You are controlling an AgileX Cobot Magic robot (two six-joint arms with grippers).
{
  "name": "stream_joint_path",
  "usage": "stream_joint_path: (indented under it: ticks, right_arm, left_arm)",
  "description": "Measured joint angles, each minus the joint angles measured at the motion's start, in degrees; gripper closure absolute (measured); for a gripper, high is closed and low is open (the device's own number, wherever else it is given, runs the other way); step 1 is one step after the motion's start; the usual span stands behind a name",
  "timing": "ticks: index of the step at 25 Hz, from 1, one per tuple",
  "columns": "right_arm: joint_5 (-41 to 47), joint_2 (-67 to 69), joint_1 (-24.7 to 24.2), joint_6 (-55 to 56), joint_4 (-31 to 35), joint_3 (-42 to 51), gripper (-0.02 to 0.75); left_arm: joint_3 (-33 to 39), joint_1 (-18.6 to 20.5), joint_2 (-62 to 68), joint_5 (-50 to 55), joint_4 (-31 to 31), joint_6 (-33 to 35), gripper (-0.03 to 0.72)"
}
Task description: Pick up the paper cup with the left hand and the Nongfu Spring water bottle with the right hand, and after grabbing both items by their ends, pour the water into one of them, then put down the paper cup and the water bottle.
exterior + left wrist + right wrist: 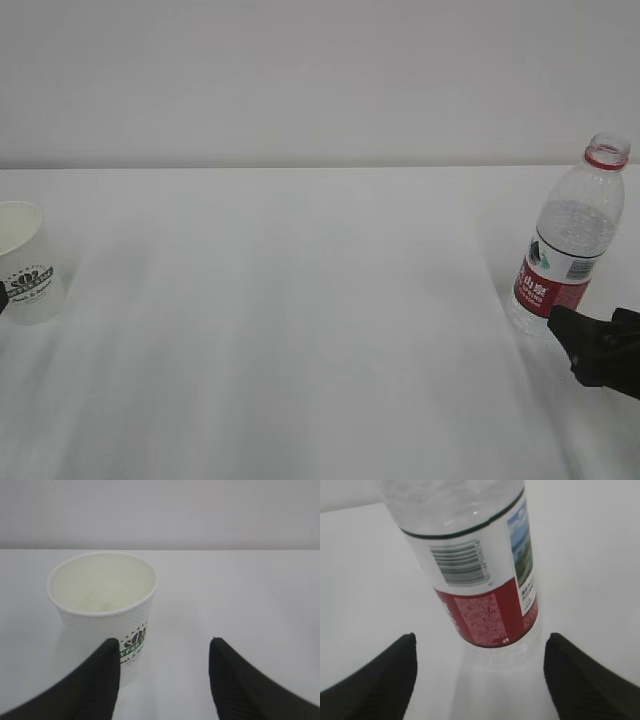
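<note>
Much of both arms lies outside the exterior view: the left hand (2, 298) appears only as a dark sliver at the 9 o'clock edge, touching or just beside the cup wall, and the right hand (572, 330) is cut off at the 4 o'clock corner. Whether the bottle still carries water cannot be told; its upper body looks cloudy with droplets, and its base is blurred in the right wrist view.

The paper cup (27, 262) is white and tapered, with a round green logo and text on its side and a dotted embossed wall. It stands upright on the white table (300, 330) at the far 9 o'clock side. Its inside looks pale and empty in the left wrist view.

The Nongfu Spring water bottle (568, 238) is clear and ribbed, uncapped, with a red neck ring, a white band and a red label. It stands upright at 3 o'clock, well apart from the cup.

In the left wrist view the left hand's fingers (102, 680) are spread moderately, one overlapping the cup's lower wall, the cup off to the 10 o'clock side rather than between them; it grasps nothing. The right hand's fingers (385, 677) stand wide apart, flanking the bottle's base without touching it.
</note>
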Motion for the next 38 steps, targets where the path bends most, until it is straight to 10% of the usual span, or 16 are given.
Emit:
stream_joint_path:
  ticks: [38]
  right_arm:
    - [-0.13,8.23,0.00,-0.04,-2.44,-10.67,0.115]
  left_arm:
    - [0.00,0.00,5.32,-0.12,2.15,-0.10,0.272]
